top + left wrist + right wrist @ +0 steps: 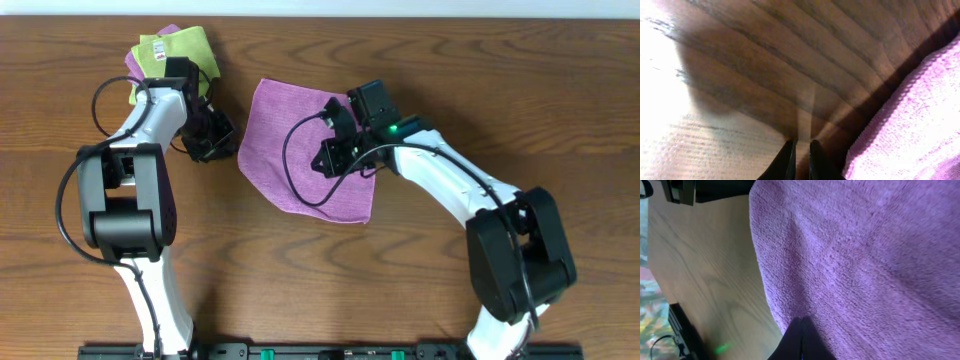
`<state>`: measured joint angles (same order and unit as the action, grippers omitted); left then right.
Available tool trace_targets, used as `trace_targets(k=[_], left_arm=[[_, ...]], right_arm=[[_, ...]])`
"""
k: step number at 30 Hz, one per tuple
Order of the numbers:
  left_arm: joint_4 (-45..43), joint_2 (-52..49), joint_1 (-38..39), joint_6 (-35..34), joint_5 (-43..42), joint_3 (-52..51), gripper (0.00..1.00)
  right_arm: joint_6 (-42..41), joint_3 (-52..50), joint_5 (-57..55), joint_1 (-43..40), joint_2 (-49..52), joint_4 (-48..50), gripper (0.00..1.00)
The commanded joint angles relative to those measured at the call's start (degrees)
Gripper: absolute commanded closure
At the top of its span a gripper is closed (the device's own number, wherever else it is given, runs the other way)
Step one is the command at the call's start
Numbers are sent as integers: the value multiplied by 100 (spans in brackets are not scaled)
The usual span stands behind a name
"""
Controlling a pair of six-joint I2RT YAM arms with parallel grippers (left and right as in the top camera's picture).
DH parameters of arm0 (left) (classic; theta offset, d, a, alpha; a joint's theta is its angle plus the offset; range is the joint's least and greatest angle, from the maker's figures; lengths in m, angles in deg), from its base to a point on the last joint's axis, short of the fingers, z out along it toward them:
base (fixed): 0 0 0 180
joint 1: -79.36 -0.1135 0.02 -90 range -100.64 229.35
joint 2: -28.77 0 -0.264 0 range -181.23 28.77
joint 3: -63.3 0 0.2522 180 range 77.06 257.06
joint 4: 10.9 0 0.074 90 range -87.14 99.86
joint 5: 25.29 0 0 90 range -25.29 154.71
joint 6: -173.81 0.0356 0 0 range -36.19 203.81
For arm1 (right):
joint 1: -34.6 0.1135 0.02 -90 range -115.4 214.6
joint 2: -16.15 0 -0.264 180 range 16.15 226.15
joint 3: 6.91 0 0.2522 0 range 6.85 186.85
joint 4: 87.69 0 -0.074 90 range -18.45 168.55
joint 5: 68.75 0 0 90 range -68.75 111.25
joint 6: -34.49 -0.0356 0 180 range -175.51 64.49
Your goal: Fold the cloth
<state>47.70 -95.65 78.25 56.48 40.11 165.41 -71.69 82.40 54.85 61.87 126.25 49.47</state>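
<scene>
Near the middle of the counter (450, 80), a touch toward 11 o'clock, you see the cloth (270, 120). It is a lilac, fuzzy square lying spread open on the dark wood, turned slightly askew to the counter's edges.

Your right tool (801, 330) is over the cloth's 3 o'clock side. In the right wrist view its two dark fingers are pressed tight together with no gap. Their tips hover above the fabric just inside the cloth's edge, where a soft ridge of lilac pile runs below them, and the tool holds nothing. Bare wood shows beside that edge. A black cable (290, 165) from the right arm loops across the cloth's middle in the overhead view.

Your left tool (801, 145) is at the cloth's 9 o'clock, just beside its edge and over bare wood. In the left wrist view its fingers (817, 162) stand very narrow, with only a thin slit of wood showing between them. They hold nothing. The cloth's fuzzy border fills that view at 4 o'clock, apart from the fingers.

At the counter's 10 o'clock corner lies a lime-green cloth (175, 50), well apart from the lilac square. It rests on top of another purple cloth (138, 62), which peeks out along its edges.
</scene>
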Motion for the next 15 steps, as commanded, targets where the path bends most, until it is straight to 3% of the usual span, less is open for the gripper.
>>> trace_targets(k=[1, 6, 15], left_arm=[[-138, -94, 79, -131, -98, -181, 88], [-492, -94, 306, -269, -356, -466, 94], [-503, -94, 428, -297, -516, -479, 94]], right_arm=[[-223, -39, -9, 52, 52, -15, 99], [-313, -153, -212, 57, 66, -46, 99], [-400, -857, -282, 52, 66, 13, 99]])
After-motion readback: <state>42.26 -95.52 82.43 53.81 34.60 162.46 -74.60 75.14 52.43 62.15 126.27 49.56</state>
